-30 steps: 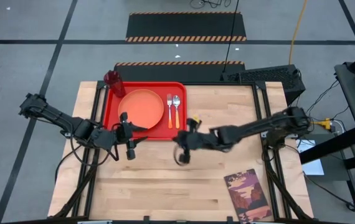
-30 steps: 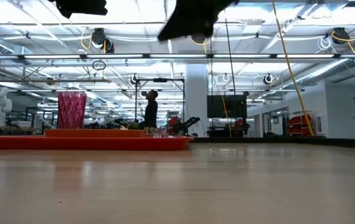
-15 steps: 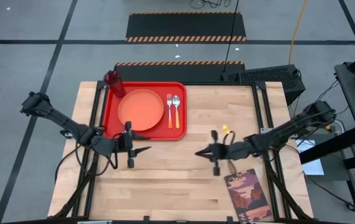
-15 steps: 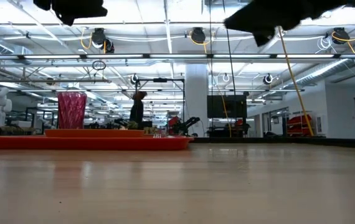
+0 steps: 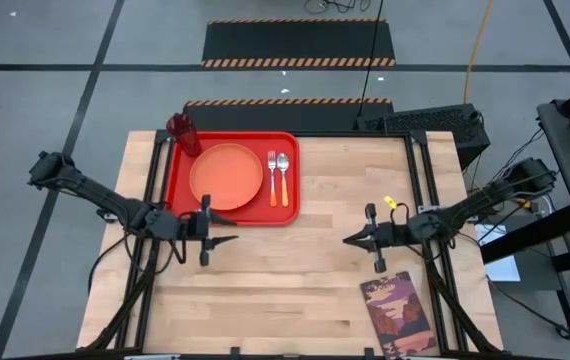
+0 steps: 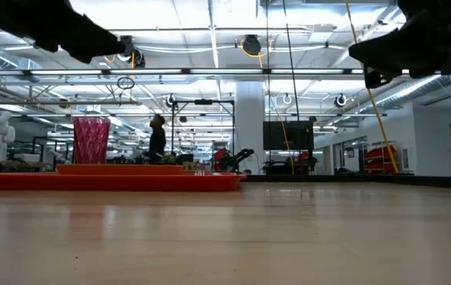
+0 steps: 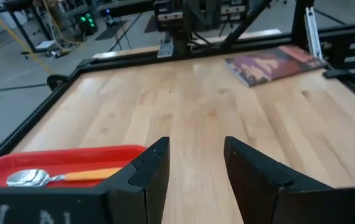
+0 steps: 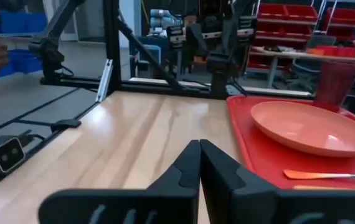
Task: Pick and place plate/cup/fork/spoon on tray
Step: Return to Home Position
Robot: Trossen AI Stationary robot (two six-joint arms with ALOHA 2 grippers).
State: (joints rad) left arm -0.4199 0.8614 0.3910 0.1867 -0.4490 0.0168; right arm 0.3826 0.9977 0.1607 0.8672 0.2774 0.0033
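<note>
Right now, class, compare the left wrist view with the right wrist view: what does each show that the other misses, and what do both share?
Only the left wrist view shows the book, the spoon's head and the open left gripper. Only the right wrist view shows the plate, the cup, the fork's orange handle and the shut right gripper. Both show the spoon's orange handle, the red tray and the wooden table.
</note>
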